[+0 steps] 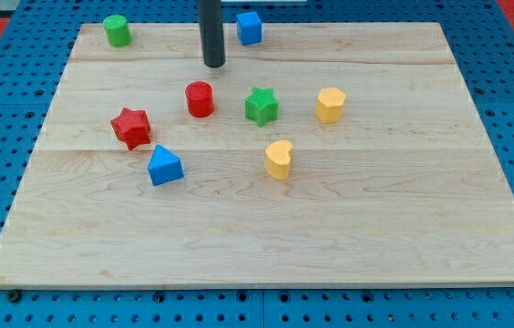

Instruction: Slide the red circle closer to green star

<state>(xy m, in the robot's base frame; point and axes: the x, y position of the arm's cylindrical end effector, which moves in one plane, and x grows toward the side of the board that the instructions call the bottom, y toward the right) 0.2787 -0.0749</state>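
The red circle (200, 98) stands on the wooden board, left of the green star (261, 106), with a gap of about one block width between them. My tip (214, 65) is just above the red circle in the view, slightly to its right, and apart from it. The rod rises from there out of the view's top.
A red star (131, 127) and a blue triangle (164, 166) lie to the lower left. A yellow heart (279, 159) lies below the green star, a yellow hexagon (330, 105) to its right. A green cylinder (117, 30) and a blue cube (250, 27) sit near the board's (403, 228) top edge.
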